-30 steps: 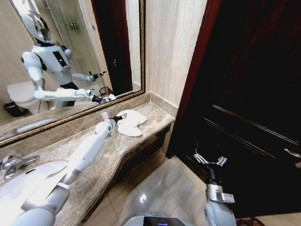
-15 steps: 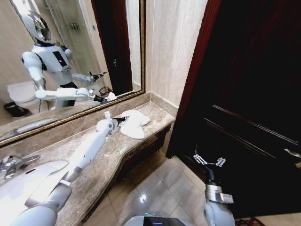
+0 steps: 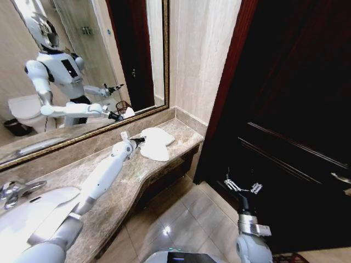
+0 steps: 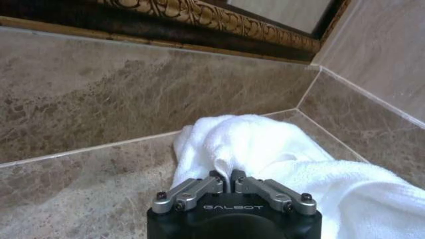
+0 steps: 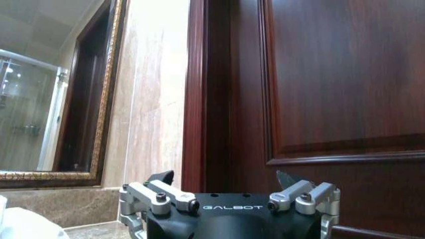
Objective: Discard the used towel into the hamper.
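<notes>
Step in hand: the grasp of the towel [image 3: 155,143], judged from how the left tool [image 4: 229,178] sits on it; the lift has not yet begun as far as the pictures tell.
Left tool: fingers drawn together on a pinched fold of the towel's near edge, with white cloth bunched up between and just past the tips.
Right tool [image 3: 243,187]: held low in front of the dark wooden door [image 3: 285,109], well apart from the towel, its fingers spread apart and holding nothing.
Towel's place: lying on the marble surface [image 3: 118,186] at its far corner, near the backsplash and the side wall, below the gilt-framed mirror [image 3: 82,71].
Doing it well: the pinch takes only one fold, so most of the cloth probably hangs free once raised; a straight, slow lift clear of the surface's edge should keep it from dragging or slipping out.
Risk: terry cloth is soft and could slide from a thin pinch if swung fast.
Hamper: a small dark basket shape shows as a reflection in the mirror; where it stands in the room I cannot tell.
Count: one towel, one surface, one mirror, one door, two tools.
</notes>
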